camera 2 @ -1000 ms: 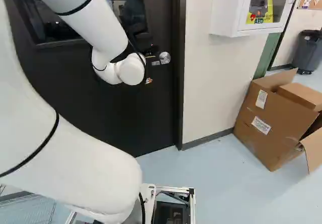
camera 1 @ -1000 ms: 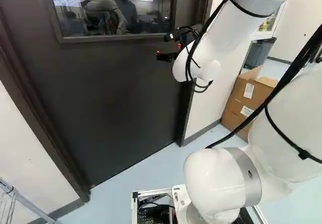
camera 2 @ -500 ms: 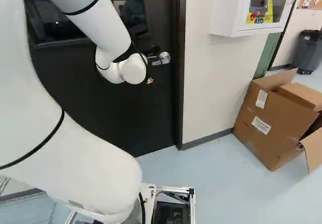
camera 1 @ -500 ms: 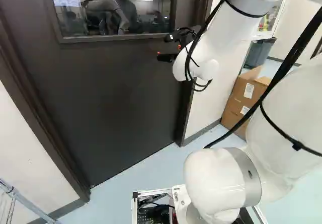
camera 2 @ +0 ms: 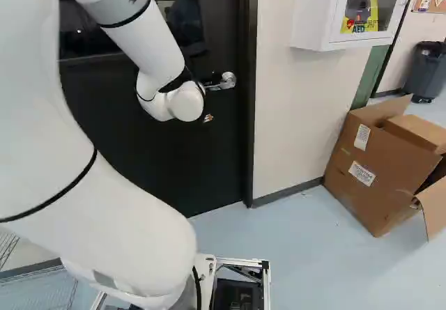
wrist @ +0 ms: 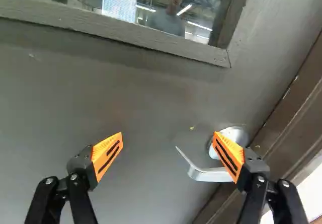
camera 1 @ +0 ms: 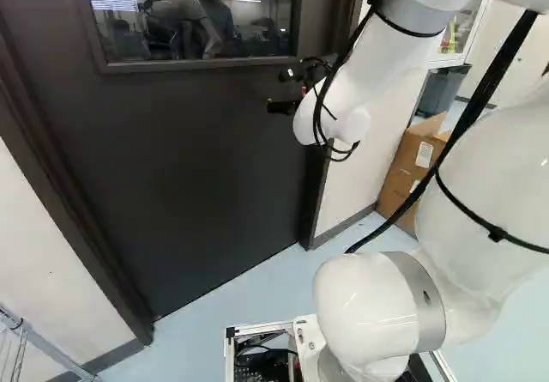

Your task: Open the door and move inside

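Note:
In the left base view my gripper (camera 1: pixel 285 106) is at the dark door (camera 1: pixel 189 167), below its window and near the latch-side edge. The right base view shows the silver door handle (camera 2: pixel 226 81) just beyond my wrist. Seen from the wrist, the gripper (wrist: pixel 168 142) stands wide open with nothing held. The lever (wrist: pixel 209 174) lies ahead, its free end pointing into the space between the fingers, and one orange pad (wrist: pixel 229 156) covers part of its round base. Whether that finger touches the handle I cannot tell. The door stands shut in its frame.
A door frame (camera 2: pixel 248 115) and pale wall border the latch side. Further right are an open cardboard box (camera 2: pixel 373 164) on the floor, a white wall cabinet (camera 2: pixel 317 17) and a grey bin (camera 2: pixel 426 73). A metal rack (camera 1: pixel 39 348) stands at the left.
The arm has shifted: its upper links moved left in the left base view and right in the right one. The gripper sits slightly lower, and more of the handle shows. The base has not moved.

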Motion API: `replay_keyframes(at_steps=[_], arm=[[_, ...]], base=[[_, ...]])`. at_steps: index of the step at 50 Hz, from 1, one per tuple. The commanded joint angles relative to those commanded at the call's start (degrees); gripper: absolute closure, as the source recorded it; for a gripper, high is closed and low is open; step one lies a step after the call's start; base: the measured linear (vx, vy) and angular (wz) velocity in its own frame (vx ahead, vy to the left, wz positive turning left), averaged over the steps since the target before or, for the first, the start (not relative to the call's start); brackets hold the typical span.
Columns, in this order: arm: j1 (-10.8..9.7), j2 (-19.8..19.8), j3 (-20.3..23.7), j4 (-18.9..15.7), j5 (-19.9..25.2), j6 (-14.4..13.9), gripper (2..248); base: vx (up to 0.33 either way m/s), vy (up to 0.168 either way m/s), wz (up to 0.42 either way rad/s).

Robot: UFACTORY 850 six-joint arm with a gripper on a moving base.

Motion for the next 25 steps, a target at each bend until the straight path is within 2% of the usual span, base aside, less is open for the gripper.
replay_keyframes(at_steps=[25], arm=[[0.2,-2.7,0.8,0.0,0.0,0.0,3]], base=[[0.000,0.000,0.000]])
